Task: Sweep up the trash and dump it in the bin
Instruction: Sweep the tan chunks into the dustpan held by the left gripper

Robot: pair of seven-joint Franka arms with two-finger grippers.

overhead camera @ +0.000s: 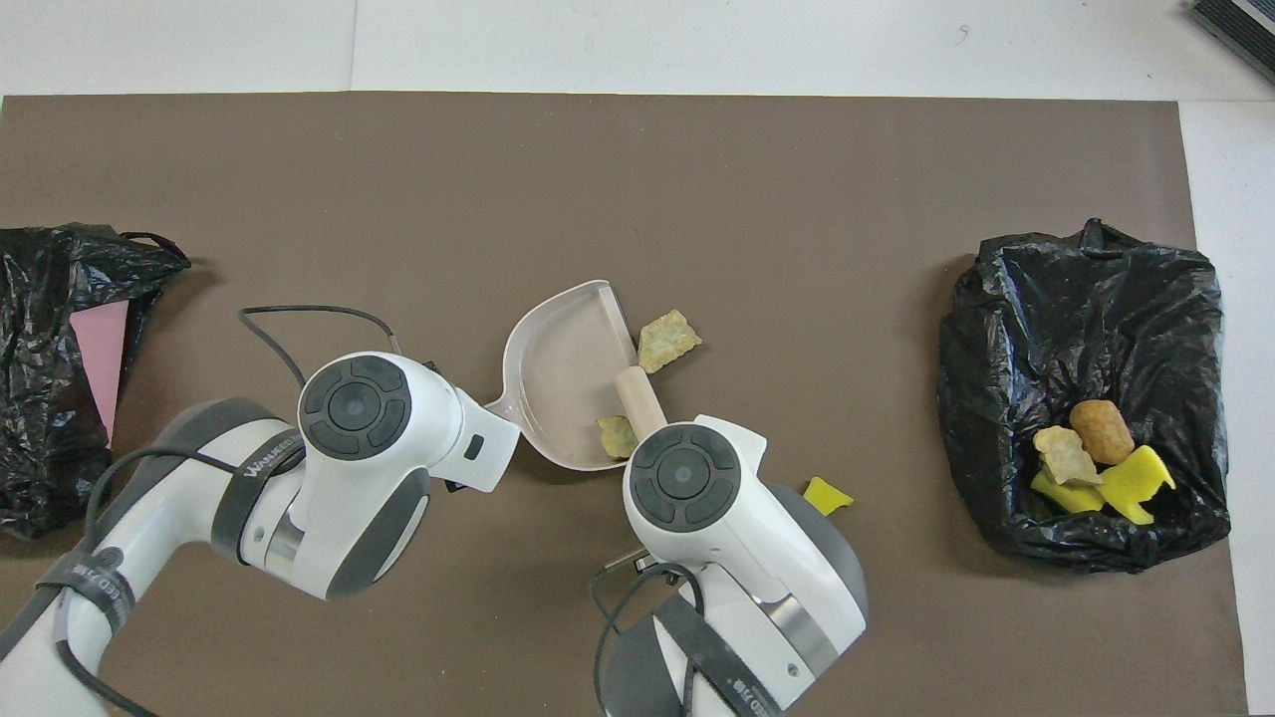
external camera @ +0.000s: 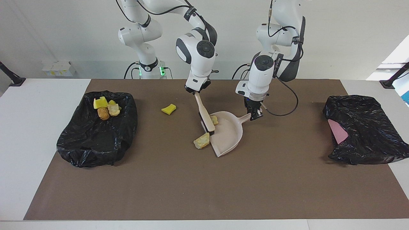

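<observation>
1. Here, a black bag-lined bin [external camera: 96, 131] at the right arm's end of the table holds four trash pieces [external camera: 106, 107].
2. The beige dustpan [external camera: 228, 134] lies mid-table; the left gripper [external camera: 255, 114] is clamped on its handle.
3. The right gripper [external camera: 198, 91] pinches the brush [external camera: 204, 113], whose head rests at the pan's mouth.
4. One tan chunk [external camera: 214, 119] sits inside the pan; another [external camera: 202, 141] lies just beside its lip.
5. A yellow sponge piece [external camera: 168, 109] lies between bin and dustpan.

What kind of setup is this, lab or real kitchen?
Likely a robot lab bench: two bench-mounted arms at a brown mat, bag-lined bins at both ends, staged sponge trash and a dustpan.
</observation>
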